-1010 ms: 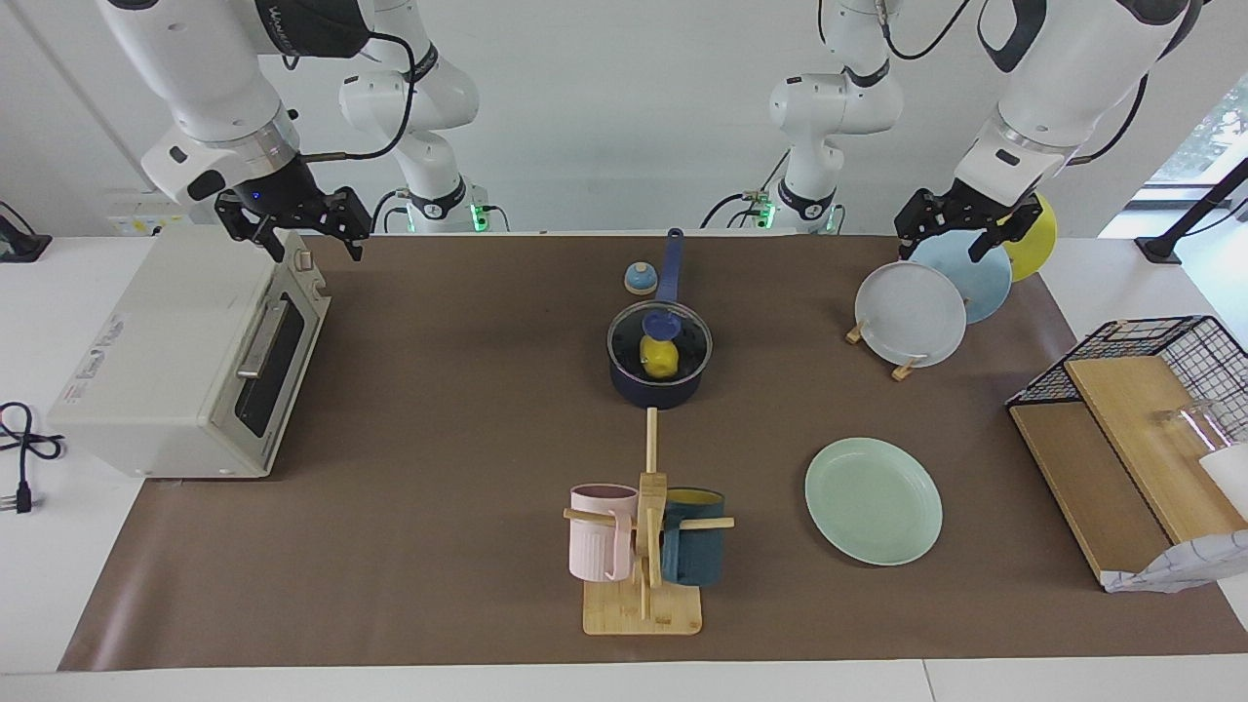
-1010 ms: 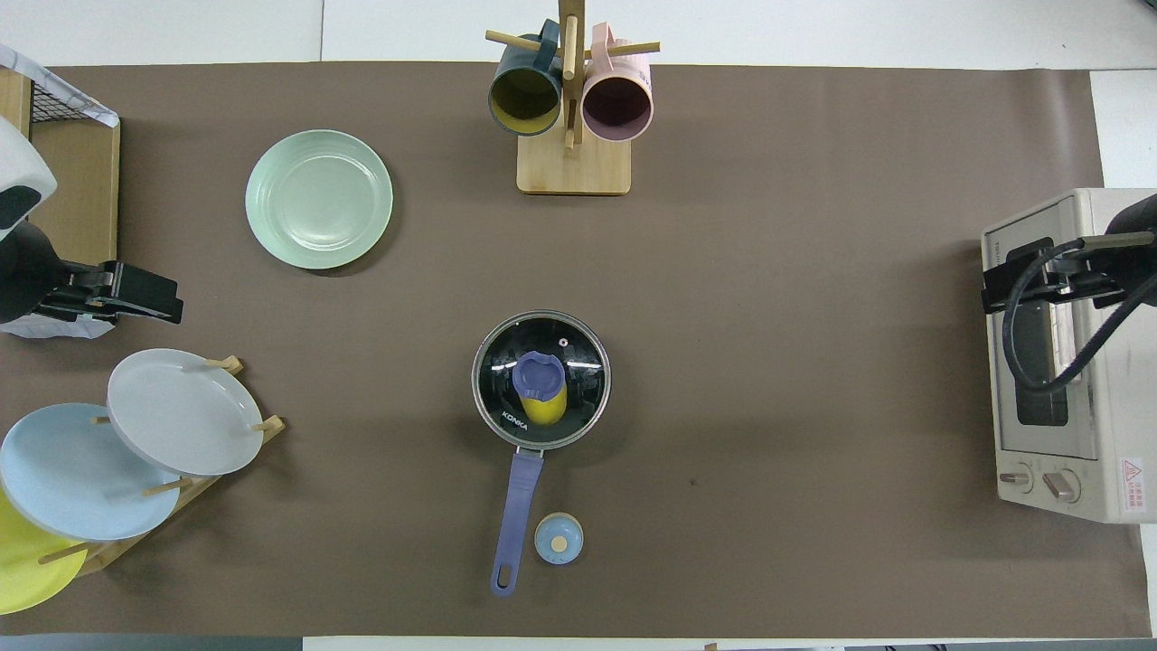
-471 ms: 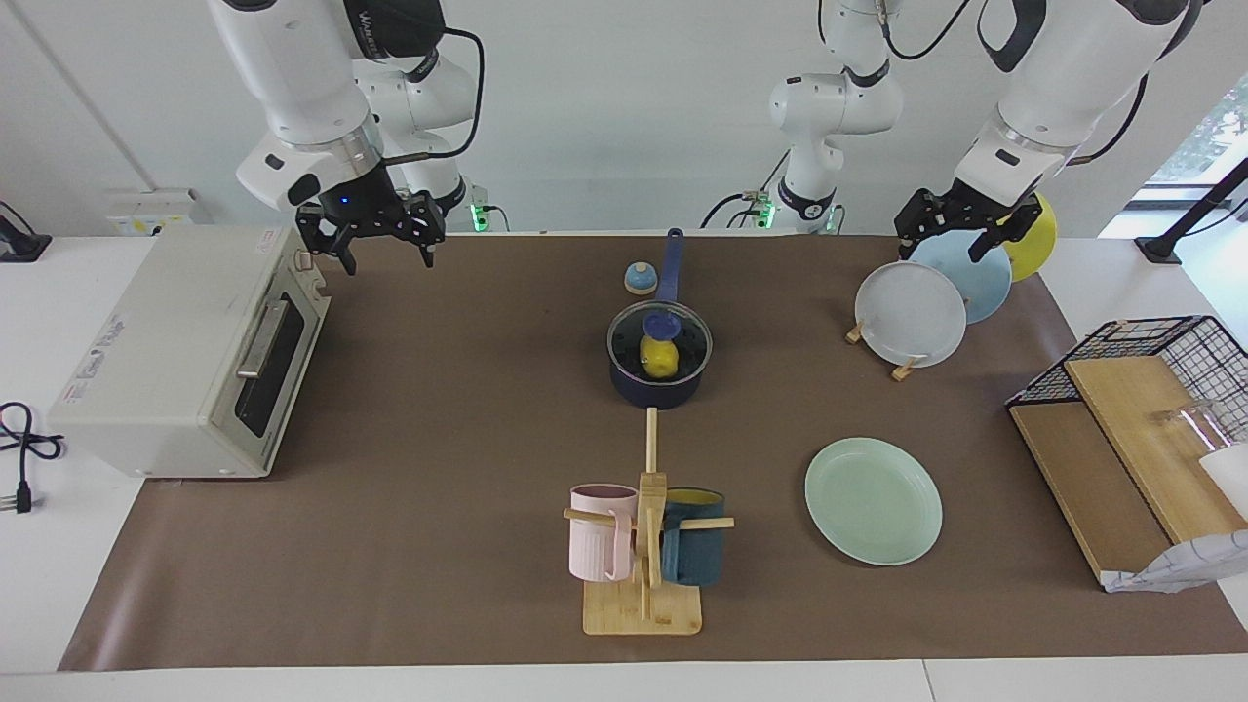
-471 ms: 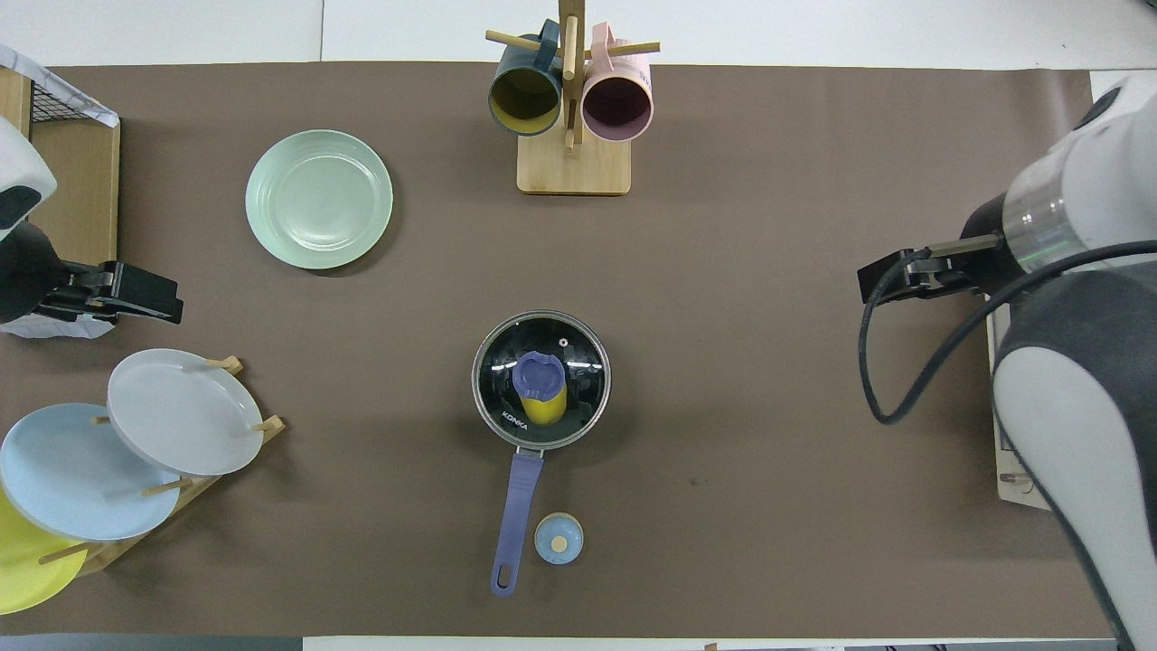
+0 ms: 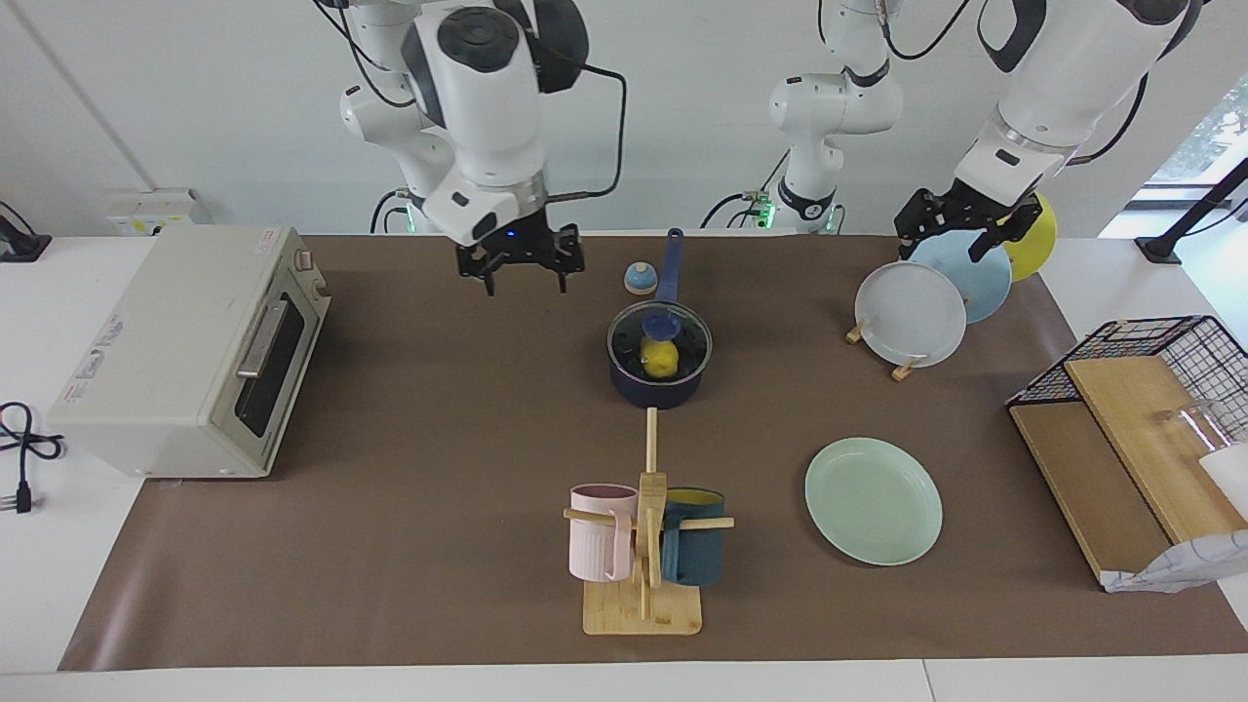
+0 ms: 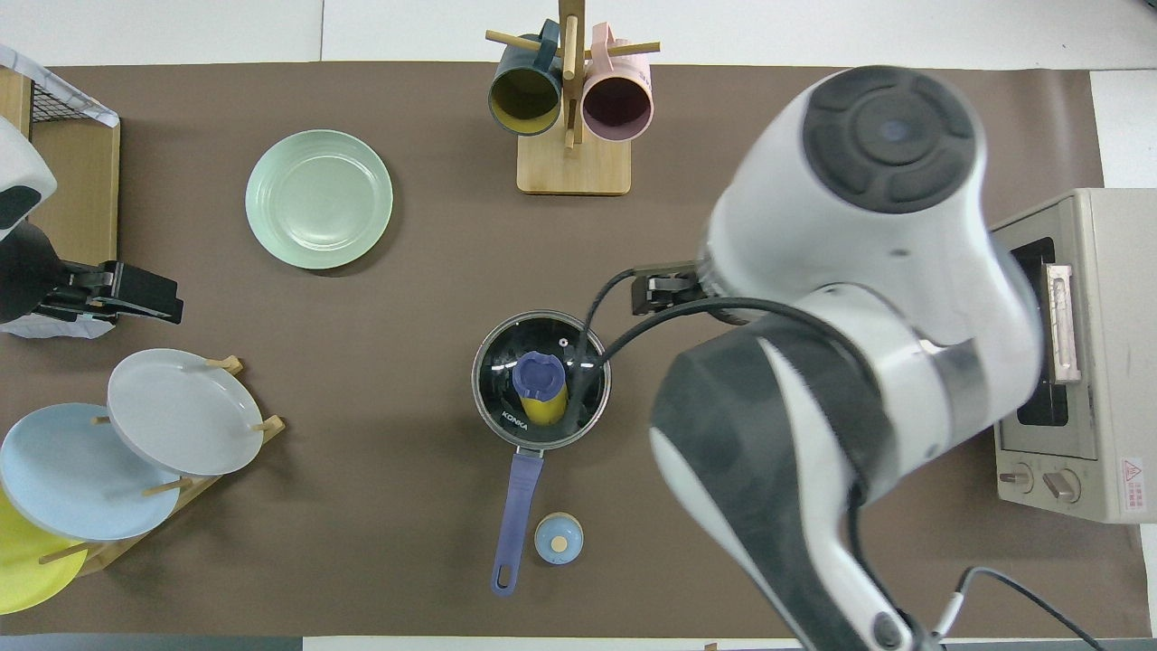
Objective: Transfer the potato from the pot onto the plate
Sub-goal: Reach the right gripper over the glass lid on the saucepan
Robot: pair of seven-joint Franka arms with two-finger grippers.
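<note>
The navy pot point(image 5: 660, 382) stands mid-table with its long handle toward the robots, and also shows in the overhead view point(image 6: 506, 425). A glass lid with a blue knob point(image 5: 661, 323) covers it. The yellow potato point(image 5: 660, 361) lies inside under the lid and shows through the glass from overhead point(image 6: 546, 409). The mint-green plate point(image 5: 873, 500) lies bare, farther from the robots, toward the left arm's end. My right gripper point(image 5: 525, 283) is open and empty, in the air over the mat beside the pot. My left gripper point(image 5: 951, 244) is open, waiting over the plate rack.
A toaster oven point(image 5: 185, 351) stands at the right arm's end. A mug rack point(image 5: 643, 546) with a pink and a dark blue mug stands farther out than the pot. A small blue bell point(image 5: 640, 278) sits by the pot handle. A rack of plates point(image 5: 912, 312) and a wire basket point(image 5: 1150, 341) are at the left arm's end.
My right arm has swung from over the toaster oven toward the pot; its gripper now hangs beside the pot. The left arm, pot, potato and plate have not moved.
</note>
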